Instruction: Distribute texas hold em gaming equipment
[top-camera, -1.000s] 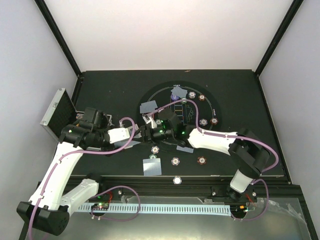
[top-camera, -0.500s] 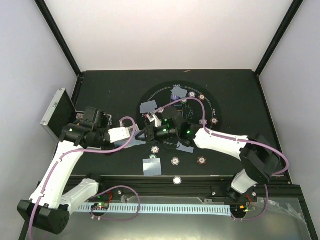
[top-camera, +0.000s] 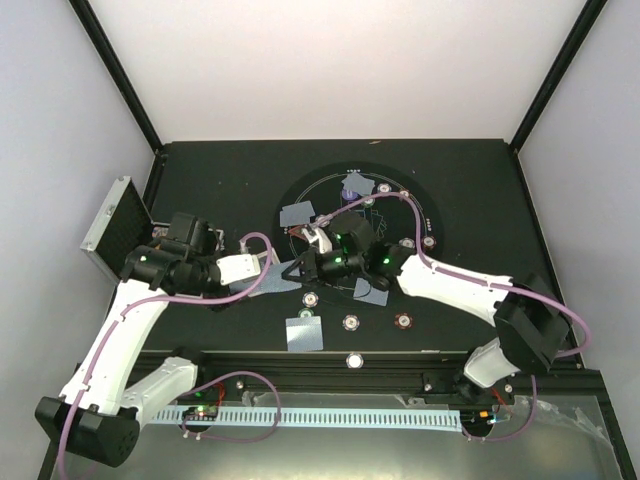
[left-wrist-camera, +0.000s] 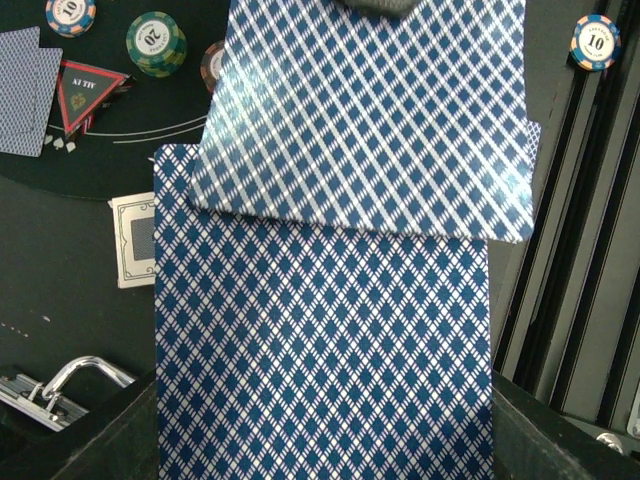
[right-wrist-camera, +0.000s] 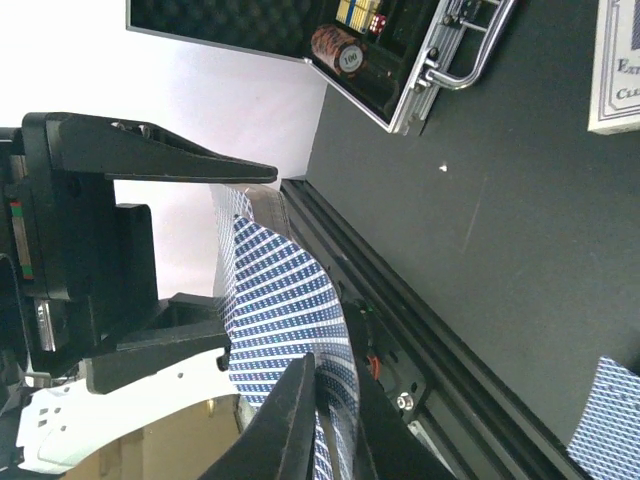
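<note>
My left gripper (top-camera: 243, 284) is shut on a deck of blue-diamond-backed playing cards (left-wrist-camera: 320, 350), held flat above the table left of the round felt mat (top-camera: 425, 205). My right gripper (right-wrist-camera: 335, 405) meets it from the right and is shut on the edge of the top card (left-wrist-camera: 370, 120), which bends up off the deck. Pairs of cards (top-camera: 297, 213) lie face down on and near the mat, another (top-camera: 304, 333) at the front. Striped poker chips (top-camera: 351, 322) sit around the mat's rim. A red triangle marker (left-wrist-camera: 85, 90) lies beside a green chip (left-wrist-camera: 156, 42).
The open silver case (top-camera: 110, 215) stands at the far left with chips (right-wrist-camera: 340, 50) inside and its handle (left-wrist-camera: 60, 385) near the deck. A striped poker chip (top-camera: 354, 360) lies at the table's front edge. A white card box (left-wrist-camera: 133, 238) lies behind the deck.
My right gripper has gone from open to shut on the deck's top card, and the right arm has shifted a little to the right. The left arm holds still.
</note>
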